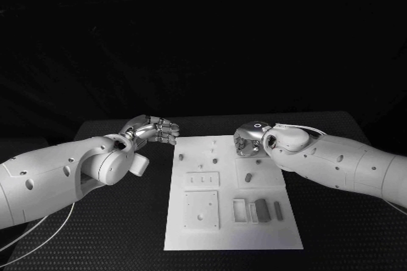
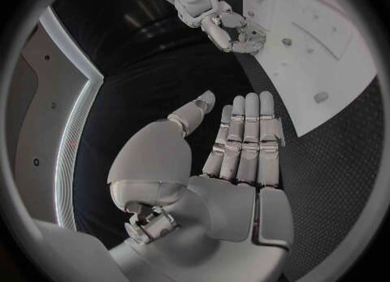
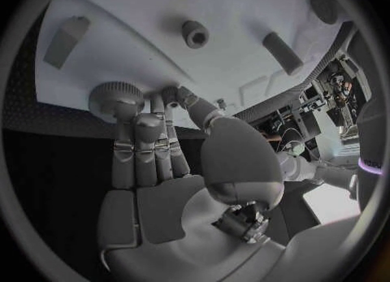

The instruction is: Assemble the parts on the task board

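The white task board [image 1: 233, 224] lies in the middle of the black table. My right hand [image 1: 252, 140] is low over the board's far right part. In the right wrist view its fingertips [image 3: 149, 125] and thumb hold a round grey part with a knurled rim [image 3: 116, 98] close to the board [image 3: 244, 9]. My left hand [image 1: 154, 130] hovers beside the board's far left corner. In the left wrist view it [image 2: 240, 145] is part open with bent fingers and holds nothing. A short grey peg [image 1: 247, 177] and a small stud [image 1: 214, 161] sit mid-board.
Two square white plates [image 1: 203, 179] [image 1: 202, 210] lie on the board's left half. Grey blocks [image 1: 261, 209] and white frames [image 1: 240, 208] sit on its near right. A small ring-shaped piece [image 3: 195, 33] and a peg [image 3: 282, 52] lie beyond my right fingers.
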Robot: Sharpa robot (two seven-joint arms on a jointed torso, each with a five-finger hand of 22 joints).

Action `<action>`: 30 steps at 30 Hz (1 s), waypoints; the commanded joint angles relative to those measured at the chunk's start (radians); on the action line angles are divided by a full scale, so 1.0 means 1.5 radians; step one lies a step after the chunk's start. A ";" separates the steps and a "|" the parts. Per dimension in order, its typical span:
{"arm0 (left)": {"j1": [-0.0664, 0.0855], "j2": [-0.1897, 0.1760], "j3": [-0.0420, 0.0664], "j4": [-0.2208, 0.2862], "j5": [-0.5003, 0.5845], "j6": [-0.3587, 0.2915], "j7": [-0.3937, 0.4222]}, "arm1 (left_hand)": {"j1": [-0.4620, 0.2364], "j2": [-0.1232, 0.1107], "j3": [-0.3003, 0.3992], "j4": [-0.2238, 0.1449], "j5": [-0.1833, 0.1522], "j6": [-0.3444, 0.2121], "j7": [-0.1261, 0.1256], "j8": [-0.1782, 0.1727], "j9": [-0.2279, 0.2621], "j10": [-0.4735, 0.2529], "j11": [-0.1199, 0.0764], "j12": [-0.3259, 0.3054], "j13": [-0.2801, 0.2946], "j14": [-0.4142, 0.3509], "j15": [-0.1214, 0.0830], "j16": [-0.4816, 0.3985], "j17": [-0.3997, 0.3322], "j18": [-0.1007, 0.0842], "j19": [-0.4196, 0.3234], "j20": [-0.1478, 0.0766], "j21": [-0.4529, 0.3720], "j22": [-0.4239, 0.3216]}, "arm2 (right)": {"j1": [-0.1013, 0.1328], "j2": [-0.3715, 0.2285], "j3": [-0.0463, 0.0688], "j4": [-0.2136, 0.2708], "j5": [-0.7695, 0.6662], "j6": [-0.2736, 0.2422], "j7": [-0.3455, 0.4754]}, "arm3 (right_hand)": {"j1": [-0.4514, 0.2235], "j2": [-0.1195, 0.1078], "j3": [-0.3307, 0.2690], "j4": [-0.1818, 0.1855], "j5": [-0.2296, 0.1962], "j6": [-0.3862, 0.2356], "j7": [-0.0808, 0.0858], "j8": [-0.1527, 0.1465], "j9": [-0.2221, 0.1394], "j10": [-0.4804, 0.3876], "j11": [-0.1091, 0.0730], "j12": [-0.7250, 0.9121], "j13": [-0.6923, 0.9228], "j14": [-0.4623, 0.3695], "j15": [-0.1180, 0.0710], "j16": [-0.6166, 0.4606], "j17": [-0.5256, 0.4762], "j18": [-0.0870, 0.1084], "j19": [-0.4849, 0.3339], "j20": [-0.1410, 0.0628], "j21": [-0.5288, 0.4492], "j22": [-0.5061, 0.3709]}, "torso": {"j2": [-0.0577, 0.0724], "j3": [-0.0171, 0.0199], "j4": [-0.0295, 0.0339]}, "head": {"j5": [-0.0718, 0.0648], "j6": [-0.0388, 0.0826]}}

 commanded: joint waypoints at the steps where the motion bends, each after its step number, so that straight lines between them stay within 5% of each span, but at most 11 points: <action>1: 0.001 0.001 0.001 0.002 0.006 0.012 0.005 | -0.004 -0.001 -0.001 0.002 0.000 0.000 0.004 -0.004 -0.001 -0.004 0.003 -0.004 0.001 0.000 0.002 -0.003 0.001 0.001 -0.003 0.001 -0.004 0.001 | -0.011 0.004 -0.009 0.003 -0.041 0.014 -0.025 | 0.013 0.005 -0.001 0.000 0.005 0.007 -0.001 0.002 0.003 0.007 -0.002 0.001 -0.001 0.001 -0.006 0.005 -0.001 0.036 -0.003 -0.006 0.005 0.018 | 0.001 0.0003 0.0003 | -0.001 0.002; 10: 0.002 0.003 0.001 0.003 0.005 0.012 0.005 | -0.004 -0.001 -0.001 0.002 0.000 -0.001 0.004 -0.005 -0.001 -0.004 0.003 -0.004 0.002 0.000 0.002 -0.004 0.001 0.001 -0.003 0.001 -0.005 0.001 | -0.011 0.003 -0.013 0.012 -0.057 -0.006 -0.039 | 0.030 0.009 0.001 0.000 0.004 0.023 -0.005 0.003 0.011 0.023 -0.009 0.004 0.006 0.000 -0.013 0.014 -0.002 0.036 -0.007 -0.008 0.022 0.017 | 0.004 -0.0002 0.0006 | -0.006 0.006; 17: 0.003 0.002 0.001 0.001 0.005 0.010 0.005 | -0.004 -0.002 -0.001 0.002 0.000 -0.002 0.005 -0.005 -0.001 -0.004 0.003 -0.005 0.002 0.000 0.002 -0.005 0.002 0.001 -0.003 0.001 -0.005 0.002 | -0.011 -0.006 -0.012 0.038 -0.057 -0.062 -0.056 | 0.031 0.009 0.001 0.000 0.005 0.031 -0.008 0.002 0.014 0.030 -0.012 0.005 0.010 0.001 -0.016 0.021 -0.002 0.036 -0.006 -0.009 0.030 0.017 | 0.004 -0.0005 0.0016 | -0.005 0.008; 22: 0.003 0.002 0.001 -0.001 0.005 0.010 0.005 | -0.004 -0.002 -0.001 0.002 0.000 -0.002 0.005 -0.005 0.000 -0.004 0.003 -0.005 0.002 0.001 0.002 -0.005 0.002 0.001 -0.003 0.001 -0.005 0.002 | 0.001 -0.002 -0.009 0.052 -0.069 -0.108 -0.080 | 0.030 0.008 0.001 0.000 0.005 0.034 -0.009 0.001 0.015 0.033 -0.013 0.005 0.011 0.002 -0.018 0.027 0.000 0.036 -0.005 -0.010 0.035 0.017 | 0.005 -0.0006 0.0020 | -0.003 0.011; 30: 0.003 0.007 0.001 -0.003 0.005 0.010 0.005 | -0.004 -0.002 -0.001 0.003 0.000 -0.002 0.005 -0.006 0.000 -0.004 0.003 -0.006 0.003 0.001 0.002 -0.006 0.003 0.001 -0.003 0.001 -0.005 0.002 | 0.013 0.025 -0.007 0.052 -0.084 -0.120 -0.103 | 0.031 0.005 0.002 0.000 0.005 0.040 -0.010 -0.001 0.017 0.037 -0.015 0.004 0.013 0.001 -0.019 0.037 0.005 0.036 -0.004 -0.011 0.043 0.017 | 0.006 0.0007 0.0016 | 0.000 0.018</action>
